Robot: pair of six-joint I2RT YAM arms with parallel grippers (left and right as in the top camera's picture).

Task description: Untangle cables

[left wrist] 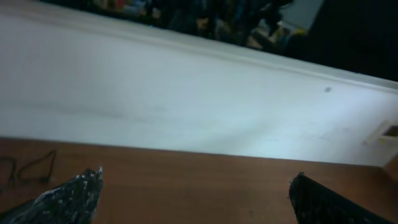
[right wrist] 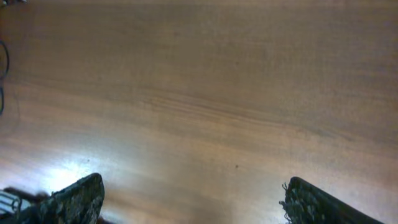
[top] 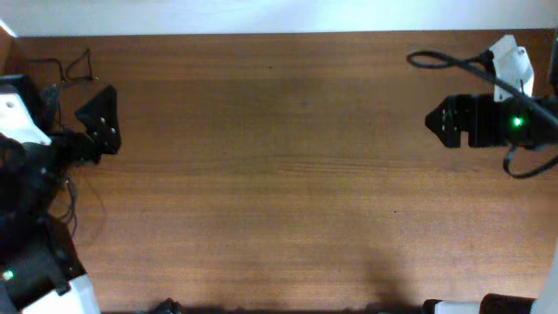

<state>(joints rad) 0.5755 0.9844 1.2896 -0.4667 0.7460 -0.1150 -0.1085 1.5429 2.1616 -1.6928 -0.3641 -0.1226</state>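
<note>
The cables show only as thin black cords at the table's far left: a small loop [top: 77,64] near the back left corner and a strand [top: 70,199] beside the left arm's base. The left wrist view catches that loop [left wrist: 35,169] lying left of the fingers. A dark cord [right wrist: 3,62] crosses the left edge of the right wrist view. My left gripper [top: 106,122] stands open over bare wood, right of the cords and holding nothing. My right gripper [top: 434,119] is open at the far right, nothing between its fingers.
A thick black cable [top: 436,59] fixed to the right arm curls over the table's back right. A white wall [left wrist: 186,106] rises behind the table's back edge. Brown wood [top: 279,166] stretches between the two grippers.
</note>
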